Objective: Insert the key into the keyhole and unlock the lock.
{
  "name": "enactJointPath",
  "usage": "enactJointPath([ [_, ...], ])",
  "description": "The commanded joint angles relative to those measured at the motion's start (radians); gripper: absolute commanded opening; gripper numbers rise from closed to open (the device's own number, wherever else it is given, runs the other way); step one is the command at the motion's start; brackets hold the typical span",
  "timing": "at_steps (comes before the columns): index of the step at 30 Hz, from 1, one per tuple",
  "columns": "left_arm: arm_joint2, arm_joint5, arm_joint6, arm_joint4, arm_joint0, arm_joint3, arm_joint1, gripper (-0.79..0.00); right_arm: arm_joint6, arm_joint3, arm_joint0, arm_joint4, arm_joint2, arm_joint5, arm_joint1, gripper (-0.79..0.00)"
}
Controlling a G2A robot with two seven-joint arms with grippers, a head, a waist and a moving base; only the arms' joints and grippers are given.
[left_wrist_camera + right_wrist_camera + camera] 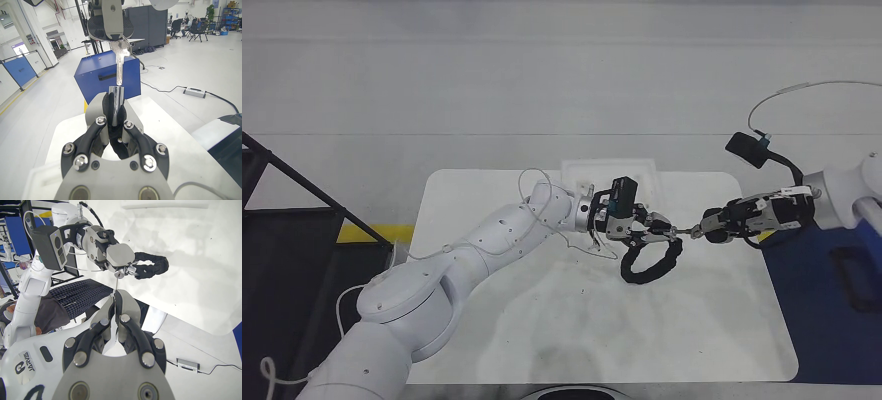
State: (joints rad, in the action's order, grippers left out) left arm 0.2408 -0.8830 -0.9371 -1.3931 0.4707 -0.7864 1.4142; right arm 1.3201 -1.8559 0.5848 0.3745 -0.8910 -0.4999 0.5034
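Your key [121, 56] points straight at the lock [116, 102]. Its tip sits right at the keyhole [119, 275] in the round shiny end, but you cannot tell if it has gone inside. Your right gripper [114, 302] has its fingers pinched tight on the flat head of the key. Your left gripper [114, 106] is squeezed closed around the lock's shiny metal tube and holds it up above the table [542, 330]. The lock's black loop curls out from the tube, just beside the left gripper. The two grippers face each other over the middle of the table, close together, with the key between them. A blue box [107, 75] stands on the floor past the table.
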Motion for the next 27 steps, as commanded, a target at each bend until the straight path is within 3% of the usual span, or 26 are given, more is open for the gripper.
enactJointPath([
  [1,-0.001,-0.004,0.004,0.003,0.0,-0.003,0.0,-0.785,0.0,0.0,-0.001,0.0,0.0,0.0,0.0,-0.785],
  [27,0.004,-0.019,0.019,0.018,0.011,-0.019,-0.011,-0.785,-0.002,-0.013,0.002,-0.007,0.005,-0.002,-0.006,-0.785],
])
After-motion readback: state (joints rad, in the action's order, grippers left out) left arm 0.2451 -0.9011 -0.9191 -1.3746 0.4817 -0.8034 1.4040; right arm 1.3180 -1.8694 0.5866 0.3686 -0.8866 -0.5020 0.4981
